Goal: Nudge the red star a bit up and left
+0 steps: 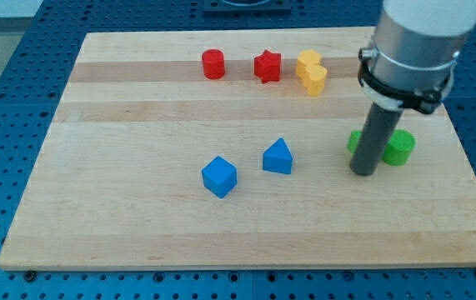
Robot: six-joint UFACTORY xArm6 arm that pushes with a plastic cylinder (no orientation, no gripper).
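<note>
Resting on the pale wooden board (137, 217), my tip (363, 172) sits just in front of two green blocks, one (353, 140) partly hidden behind the rod, one (401, 147) just right. I have no gripper, only this rod. Well up-left, the small red star block (267, 66) lies between a red cylinder (212, 64) and two touching yellow blocks (311, 72).

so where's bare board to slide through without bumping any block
Bare: the board's whole left side, the bottom strip below the blue cube and blue wedge, and the middle band above them. Crowded: the top row, red cylinder, red star, yellow blocks; and my tip just in front of the green blocks.
</note>
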